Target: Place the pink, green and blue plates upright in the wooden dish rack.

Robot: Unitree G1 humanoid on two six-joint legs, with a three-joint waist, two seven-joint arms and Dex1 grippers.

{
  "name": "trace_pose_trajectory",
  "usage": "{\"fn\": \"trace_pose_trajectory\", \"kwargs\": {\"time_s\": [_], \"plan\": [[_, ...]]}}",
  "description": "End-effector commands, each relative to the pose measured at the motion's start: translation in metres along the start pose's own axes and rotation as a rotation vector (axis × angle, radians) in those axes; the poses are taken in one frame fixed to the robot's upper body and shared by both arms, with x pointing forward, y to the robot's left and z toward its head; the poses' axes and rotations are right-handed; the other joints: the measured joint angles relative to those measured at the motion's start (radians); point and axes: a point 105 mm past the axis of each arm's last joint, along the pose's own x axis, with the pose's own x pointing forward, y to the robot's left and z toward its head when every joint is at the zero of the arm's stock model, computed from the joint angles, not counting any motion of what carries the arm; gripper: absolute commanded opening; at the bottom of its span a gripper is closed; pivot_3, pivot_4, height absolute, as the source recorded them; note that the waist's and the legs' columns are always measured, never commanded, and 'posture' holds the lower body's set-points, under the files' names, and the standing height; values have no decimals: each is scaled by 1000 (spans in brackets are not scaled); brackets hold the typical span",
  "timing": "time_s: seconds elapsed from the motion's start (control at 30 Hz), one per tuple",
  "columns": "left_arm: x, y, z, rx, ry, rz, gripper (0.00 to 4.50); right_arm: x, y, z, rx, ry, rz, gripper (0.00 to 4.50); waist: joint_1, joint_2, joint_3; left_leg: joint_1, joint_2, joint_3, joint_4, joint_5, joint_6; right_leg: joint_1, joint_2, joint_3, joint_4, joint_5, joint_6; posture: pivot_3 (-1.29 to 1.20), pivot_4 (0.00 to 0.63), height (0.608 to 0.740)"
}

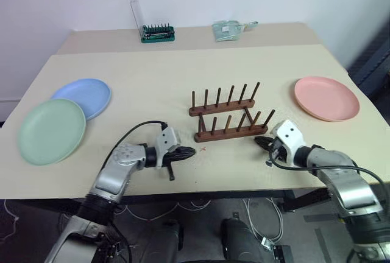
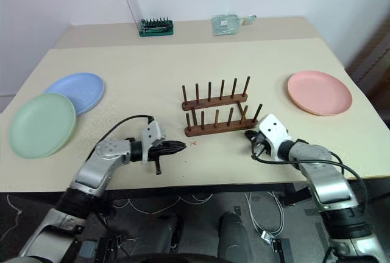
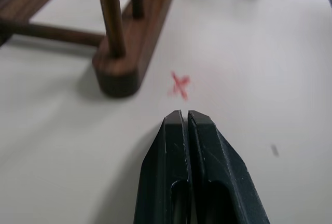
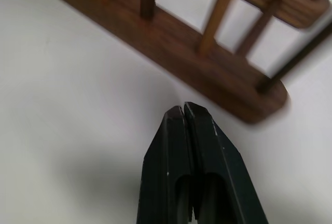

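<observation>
Three plates lie flat on the table: green plate and blue plate overlapping at left of frame, pink plate at right. One wooden dish rack, two rows of six pegs, stands empty at centre. Left gripper and right gripper, fingers pressed together and holding nothing, flank the rack's near rail; a red X mark lies before the left one

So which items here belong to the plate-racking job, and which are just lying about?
Job:
pink plate
green plate
blue plate
wooden dish rack

Lying about:
green-based holder with clear panel
clear packet
red X mark
</observation>
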Motion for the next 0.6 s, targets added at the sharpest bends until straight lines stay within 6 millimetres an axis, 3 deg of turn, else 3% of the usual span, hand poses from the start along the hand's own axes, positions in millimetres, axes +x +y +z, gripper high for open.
{"fn": "trace_pose_trajectory", "kwargs": {"time_s": [0.03,0.33,0.47,0.6], "plan": [[10,9,-15,4,75,82,127,11,-7,4,-27,5,-52,0,5,0,0,0,0,0,0,0,0,0,0,0,0,0,0,0,150,740],[13,77,-19,-1,92,476,127,51,-40,17,-81,8,-220,0,-4,-2,-3,2,0,0,0,0,0,1,1,0,1,0,0,0,150,740],[13,95,-18,-18,84,581,127,64,-49,28,-97,-18,-259,0,-13,-2,-3,2,0,0,0,0,0,1,1,0,2,1,-1,0,150,740],[13,94,-19,-13,80,578,127,61,-48,30,-120,-34,-243,0,-22,-1,-4,2,0,-1,-1,0,0,1,1,-1,2,1,-1,0,150,740]]}}
